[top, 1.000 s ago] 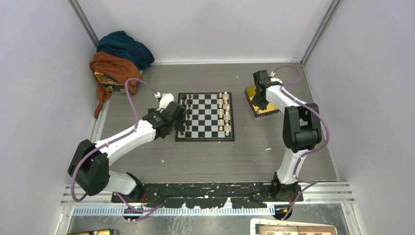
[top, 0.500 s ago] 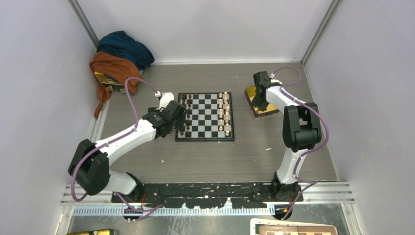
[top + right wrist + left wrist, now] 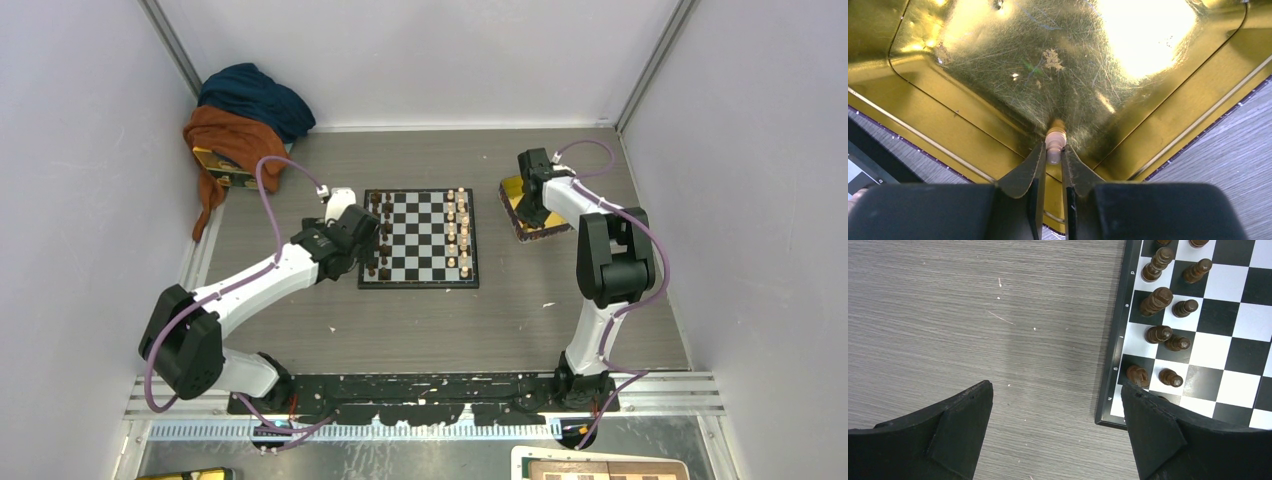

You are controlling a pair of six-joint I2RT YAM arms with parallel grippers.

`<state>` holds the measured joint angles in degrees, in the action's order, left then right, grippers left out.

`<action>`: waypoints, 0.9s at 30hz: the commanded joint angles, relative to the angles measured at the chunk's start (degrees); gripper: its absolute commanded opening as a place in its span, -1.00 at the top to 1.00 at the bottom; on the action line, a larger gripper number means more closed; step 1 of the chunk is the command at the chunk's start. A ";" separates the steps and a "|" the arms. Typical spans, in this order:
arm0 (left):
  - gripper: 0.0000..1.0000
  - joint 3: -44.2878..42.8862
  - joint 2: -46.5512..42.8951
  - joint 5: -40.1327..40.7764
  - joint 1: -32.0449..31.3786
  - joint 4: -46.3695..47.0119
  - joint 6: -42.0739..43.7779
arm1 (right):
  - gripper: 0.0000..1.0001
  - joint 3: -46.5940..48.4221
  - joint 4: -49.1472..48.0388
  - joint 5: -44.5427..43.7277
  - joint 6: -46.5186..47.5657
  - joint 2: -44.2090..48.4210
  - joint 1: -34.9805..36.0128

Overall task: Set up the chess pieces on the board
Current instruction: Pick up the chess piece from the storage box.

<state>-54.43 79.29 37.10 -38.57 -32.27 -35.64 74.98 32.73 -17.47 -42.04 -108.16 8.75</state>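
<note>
while one light-tan piece sits near a corner of the yellow tray, off to the right of the board, the right tool, jaws nearly together, pinches it on both sides. the other chess pieces already stand in two rows along the board's right side, dark pieces along its left, so i judge the setup almost finished. the left tool hangs spread wide and empty over the table just beside the board's left edge.

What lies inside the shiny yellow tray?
One light-tan chess piece, pinched by the right end effector; otherwise bare scratched metal. The end effector hides the near part of the tray.
</note>
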 commanded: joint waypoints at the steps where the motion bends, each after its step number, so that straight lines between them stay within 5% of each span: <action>1: -1.00 -2.19 -2.37 2.53 -0.13 -0.06 0.31 | 0.89 0.15 -1.44 -0.39 -0.23 0.72 -0.28; 27: -0.99 -0.70 -6.38 4.54 -0.02 -0.38 -0.87 | 0.98 10.61 6.50 -2.34 8.03 9.96 5.37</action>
<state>-54.43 75.20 39.42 -38.57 -32.86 -35.59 81.82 36.71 -18.72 -36.47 -102.48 10.94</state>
